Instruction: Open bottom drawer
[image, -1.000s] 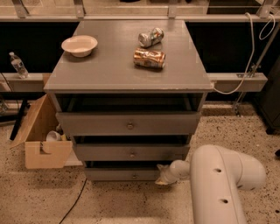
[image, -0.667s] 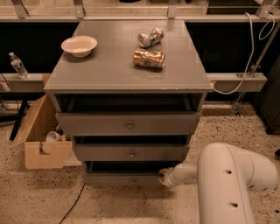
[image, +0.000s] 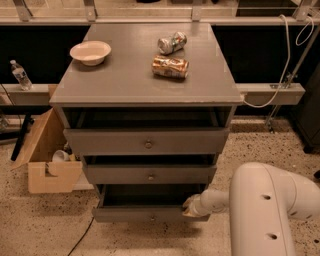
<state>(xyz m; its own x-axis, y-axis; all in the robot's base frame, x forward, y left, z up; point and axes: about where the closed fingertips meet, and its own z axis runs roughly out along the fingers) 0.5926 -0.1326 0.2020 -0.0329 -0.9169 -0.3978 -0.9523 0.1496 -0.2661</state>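
The bottom drawer (image: 145, 214) is the lowest of three grey drawers in the cabinet. It stands pulled out toward me, with a dark gap above its slim front and a small round knob (image: 153, 218) at the centre. My gripper (image: 191, 206) is at the right end of that drawer's top edge, at the tip of my white arm (image: 265, 210), which comes in from the lower right. The middle drawer (image: 150, 175) and the top drawer (image: 147, 141) also stand slightly out.
On the cabinet top (image: 125, 75) sit a white bowl (image: 90, 52), a brown can (image: 170, 67) on its side and a crushed silver can (image: 172, 42). An open cardboard box (image: 47, 160) stands on the floor at the left. A water bottle (image: 20, 75) stands on the left ledge.
The bottom drawer has slid further out toward me, and my gripper has moved with its right end, toward me.
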